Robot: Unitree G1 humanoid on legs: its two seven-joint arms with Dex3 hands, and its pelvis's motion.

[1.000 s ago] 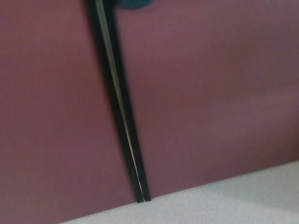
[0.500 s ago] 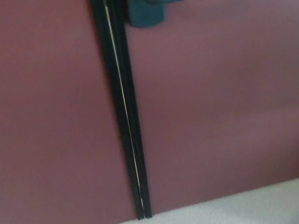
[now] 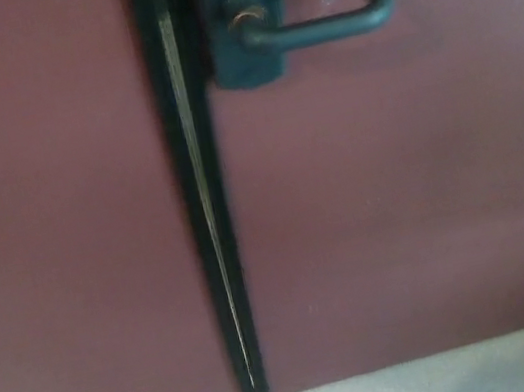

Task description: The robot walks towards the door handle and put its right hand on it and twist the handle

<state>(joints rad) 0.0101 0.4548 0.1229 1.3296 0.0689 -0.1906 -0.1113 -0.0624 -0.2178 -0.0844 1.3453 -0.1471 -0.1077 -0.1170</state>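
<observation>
So we're basically nose-to-door here. Almost the whole head view is filled by a dark reddish-maroon door (image 3: 395, 203), with a matching panel (image 3: 57, 242) on the left side of the picture. Between the two runs a narrow black seam (image 3: 207, 216) with a thin bright line down the middle, going from the top edge down to the floor.

The door handle (image 3: 323, 23) sits up near the top of the picture, just right of the seam. It's a dark teal lever, lying level and pointing to the right, with its far end bent back toward the door. It's fixed to a backplate (image 3: 246, 46) of the same colour, partly cut off by the top edge. There's a faint sheen on the door just above the lever.

Along the bottom we get a strip of pale grey floor (image 3: 398, 390), meeting the door in a slightly slanted line. The whole picture is a bit soft.

We'd place things relative to the robot hand, but neither robot hand shows at all, so we can't tell whether either is released, clenched or grasping anything. Nothing is touching the handle.
</observation>
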